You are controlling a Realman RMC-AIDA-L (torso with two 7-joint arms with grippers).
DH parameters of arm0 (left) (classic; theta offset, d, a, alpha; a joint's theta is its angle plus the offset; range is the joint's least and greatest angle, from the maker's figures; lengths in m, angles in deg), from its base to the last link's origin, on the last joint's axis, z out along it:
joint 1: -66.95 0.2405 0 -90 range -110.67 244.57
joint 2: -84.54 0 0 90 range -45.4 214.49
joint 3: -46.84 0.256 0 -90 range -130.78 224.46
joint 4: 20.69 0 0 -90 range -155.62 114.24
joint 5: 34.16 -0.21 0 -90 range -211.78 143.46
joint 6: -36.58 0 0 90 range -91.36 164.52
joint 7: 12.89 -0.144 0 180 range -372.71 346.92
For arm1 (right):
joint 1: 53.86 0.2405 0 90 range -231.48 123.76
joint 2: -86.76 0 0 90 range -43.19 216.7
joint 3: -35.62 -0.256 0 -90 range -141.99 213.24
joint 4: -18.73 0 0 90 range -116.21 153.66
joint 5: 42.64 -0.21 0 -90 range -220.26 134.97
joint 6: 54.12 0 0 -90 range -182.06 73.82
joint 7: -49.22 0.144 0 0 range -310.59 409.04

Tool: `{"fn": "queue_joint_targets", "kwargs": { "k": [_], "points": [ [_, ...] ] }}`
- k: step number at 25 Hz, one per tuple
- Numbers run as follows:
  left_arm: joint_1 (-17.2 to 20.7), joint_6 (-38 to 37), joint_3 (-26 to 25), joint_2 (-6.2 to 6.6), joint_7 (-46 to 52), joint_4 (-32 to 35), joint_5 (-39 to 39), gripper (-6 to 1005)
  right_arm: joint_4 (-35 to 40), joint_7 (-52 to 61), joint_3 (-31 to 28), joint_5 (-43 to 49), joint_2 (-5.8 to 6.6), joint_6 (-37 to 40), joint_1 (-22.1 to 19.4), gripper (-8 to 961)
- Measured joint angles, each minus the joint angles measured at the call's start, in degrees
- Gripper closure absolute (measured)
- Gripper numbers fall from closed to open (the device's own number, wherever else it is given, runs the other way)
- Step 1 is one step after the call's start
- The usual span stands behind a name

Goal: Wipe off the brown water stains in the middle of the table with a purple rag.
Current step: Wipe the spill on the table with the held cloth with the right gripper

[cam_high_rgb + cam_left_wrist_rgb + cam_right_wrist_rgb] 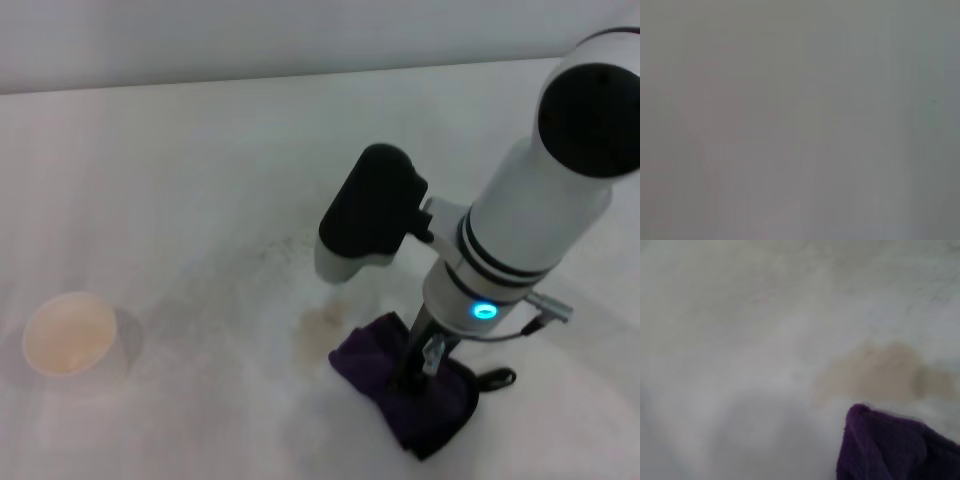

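Purple rag (405,385) on table (180,180) beside brown stains (318,330), right gripper (420,365) pointing down, clamped on it

The head camera is looking down from above onto the table (200,150). The right wrist camera is hovering close over it, sharing the purple rag (895,450) and brown water stains (880,372) with the head view. The left wrist camera is showing only featureless grey.

Right arm covering part of the purple rag (385,365), rag's far side running off the right wrist view, left wrist view showing only grey blur
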Motion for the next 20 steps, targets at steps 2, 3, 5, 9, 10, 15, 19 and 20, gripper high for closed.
{"fn": "queue_joint_targets", "kwargs": {
  "k": [2,3,5,9,10,15,19,20],
  "points": [
    [-0.09,0.01,0.0,0.0,0.0,-0.02,0.02,107,1.99,-0.03,0.89,-0.52,-0.17,-0.9,-1.06,856],
    [-0.13,0.01,0.01,0.0,0.0,-0.03,0.02,107,3.0,-0.11,1.39,-1.24,-0.19,-1.16,-1.52,856],
    [-0.18,0.01,0.0,0.0,0.0,-0.03,0.03,107,4.73,-0.34,2.4,-3.36,-0.08,-1.33,-2.14,856],
    [-0.28,0.01,0.0,0.0,0.0,0.0,0.06,106,7.06,-1.04,5.53,-6.33,-0.07,-1.69,-2.95,856],
    [-0.33,0.01,0.0,0.0,0.0,0.0,0.07,106,7.35,-1.15,6.66,-6.74,-0.11,-1.73,-3.01,856],
    [-0.38,0.01,0.0,0.0,0.0,0.03,0.09,106,6.9,-1.24,9.46,-8.52,-0.22,-1.15,-2.78,856],
    [-0.27,0.0,0.0,0.0,0.0,0.06,0.09,106,6.89,-1.25,9.47,-8.78,-0.25,-0.32,-2.12,856],
    [-0.21,0.0,0.0,0.0,0.0,0.06,0.09,106,6.96,-1.25,9.03,-8.67,-0.25,-0.04,-1.64,857]
  ]
}}
